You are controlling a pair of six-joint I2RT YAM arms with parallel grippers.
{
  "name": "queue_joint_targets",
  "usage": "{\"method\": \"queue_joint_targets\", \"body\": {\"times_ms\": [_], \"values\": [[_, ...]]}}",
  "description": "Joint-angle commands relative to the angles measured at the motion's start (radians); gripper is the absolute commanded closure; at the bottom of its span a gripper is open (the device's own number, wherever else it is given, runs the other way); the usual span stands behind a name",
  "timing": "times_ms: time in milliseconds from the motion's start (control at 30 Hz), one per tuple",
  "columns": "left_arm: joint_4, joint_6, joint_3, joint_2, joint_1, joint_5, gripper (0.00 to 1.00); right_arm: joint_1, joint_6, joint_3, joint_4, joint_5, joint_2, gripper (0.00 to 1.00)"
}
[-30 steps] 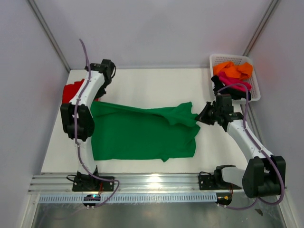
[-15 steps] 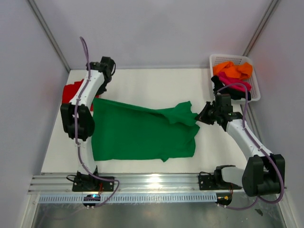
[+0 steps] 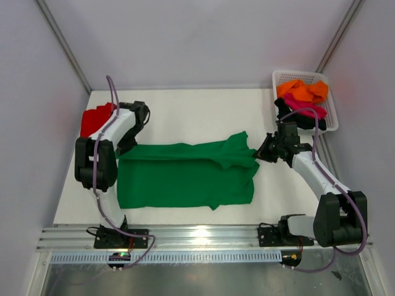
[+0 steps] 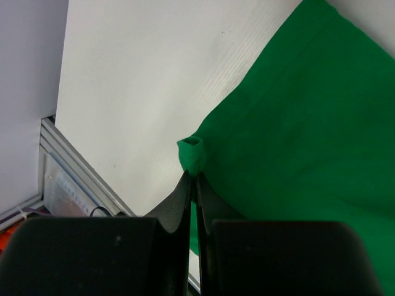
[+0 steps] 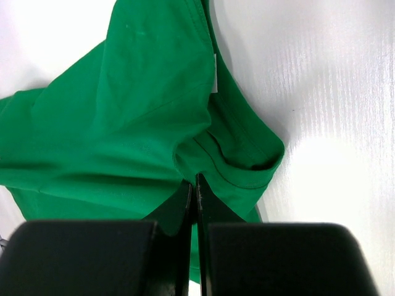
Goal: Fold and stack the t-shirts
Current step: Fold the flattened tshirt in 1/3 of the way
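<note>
The green t-shirt (image 3: 185,176) lies flat left of the white mesh basket (image 3: 334,111), its long axis pointing away from the basket, with the right gripper (image 5: 195,179) clamped on the basket-side shoulder and the left gripper (image 4: 192,177) clamped on the hem corner on the same long side.

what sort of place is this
Probably a robot lab test cell: the left arm and right arm are bolted to a metal rail at a white table with a green t-shirt on it, boxed in by grey walls.
</note>
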Motion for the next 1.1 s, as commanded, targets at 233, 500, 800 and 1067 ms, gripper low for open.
{"method": "queue_joint_targets", "body": {"times_ms": [233, 500, 800, 1067], "values": [[0.028, -0.046, -0.141, -0.083, 0.003, 0.088, 1.00, -0.012, -0.020, 0.033, 0.033, 0.056, 0.006, 0.97], [0.077, -0.040, -0.199, 0.001, -0.003, 0.120, 1.00, -0.012, -0.022, 0.050, 0.027, 0.056, 0.012, 0.97], [0.069, -0.041, -0.161, 0.039, -0.003, 0.133, 1.00, -0.011, -0.043, 0.067, -0.018, 0.084, 0.004, 0.77], [0.022, -0.023, -0.084, 0.038, -0.003, 0.133, 0.38, -0.012, -0.042, 0.076, -0.041, 0.125, 0.012, 0.55]]}}
